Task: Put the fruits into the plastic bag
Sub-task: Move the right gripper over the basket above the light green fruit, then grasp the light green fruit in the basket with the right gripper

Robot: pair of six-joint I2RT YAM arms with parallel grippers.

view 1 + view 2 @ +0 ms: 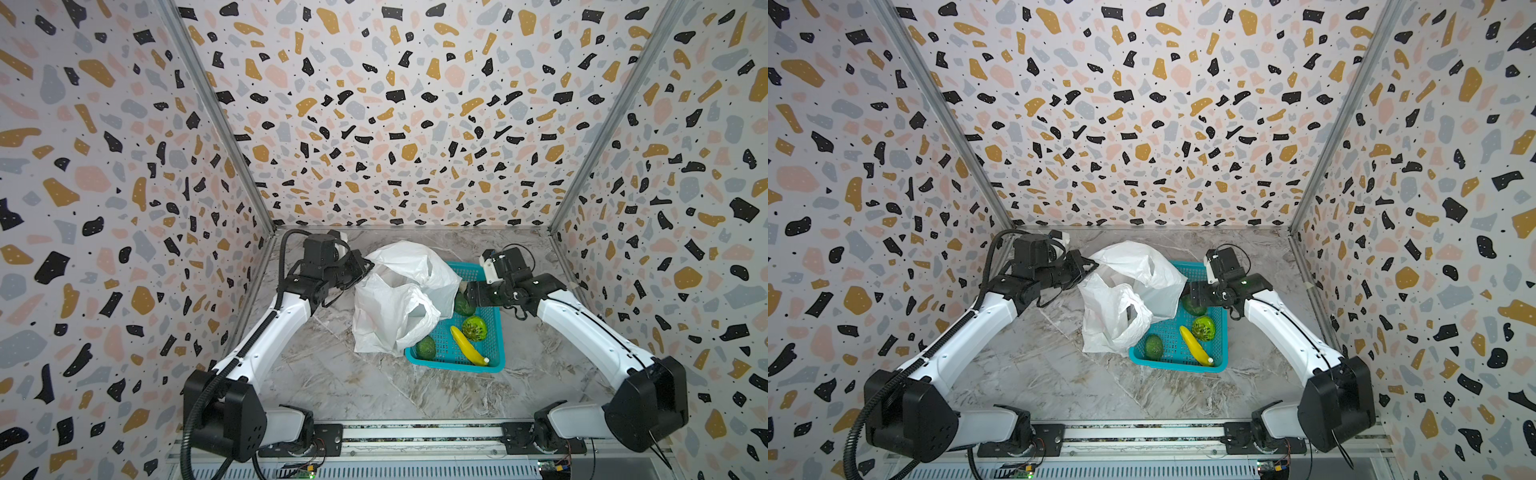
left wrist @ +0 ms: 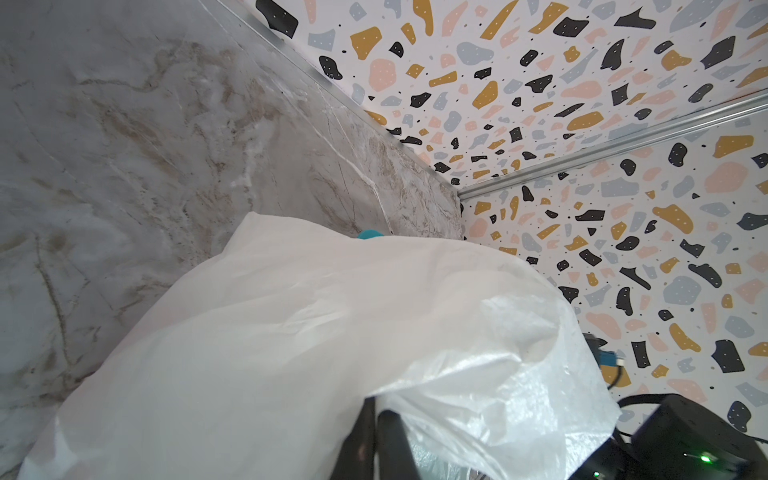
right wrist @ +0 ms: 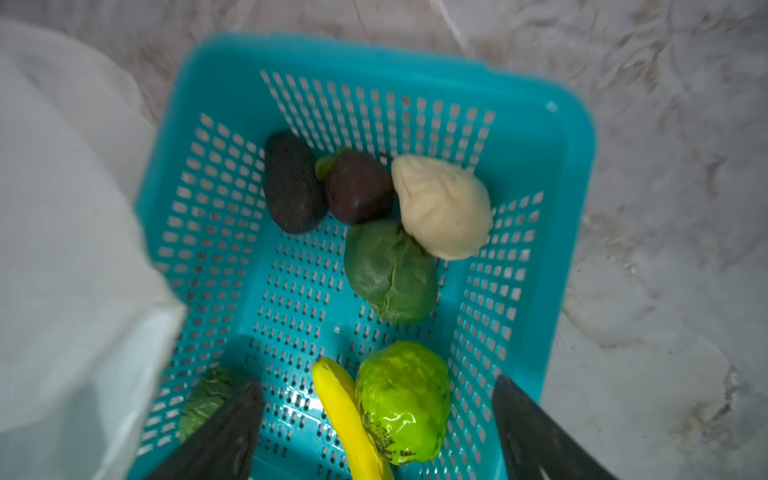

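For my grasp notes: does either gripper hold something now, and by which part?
The left gripper is shut on the plastic bag, pinching its edge. The right gripper, open over the basket, holds nothing.

The scene appears to be a robot test booth in a laboratory. A marble-patterned tabletop [image 1: 353, 386] is enclosed on three sides by wall panels [image 1: 374, 124] printed with speckled terrazzo shapes and joined at the corners by bare metal strips [image 1: 216, 124]. A left arm [image 1: 266, 336] and a right arm [image 1: 582, 328] are mounted on a metal rail [image 1: 415, 434] at the front edge. A corrugated cable hose [image 1: 187, 440] and a small circuit board [image 1: 307, 471] are left exposed there.
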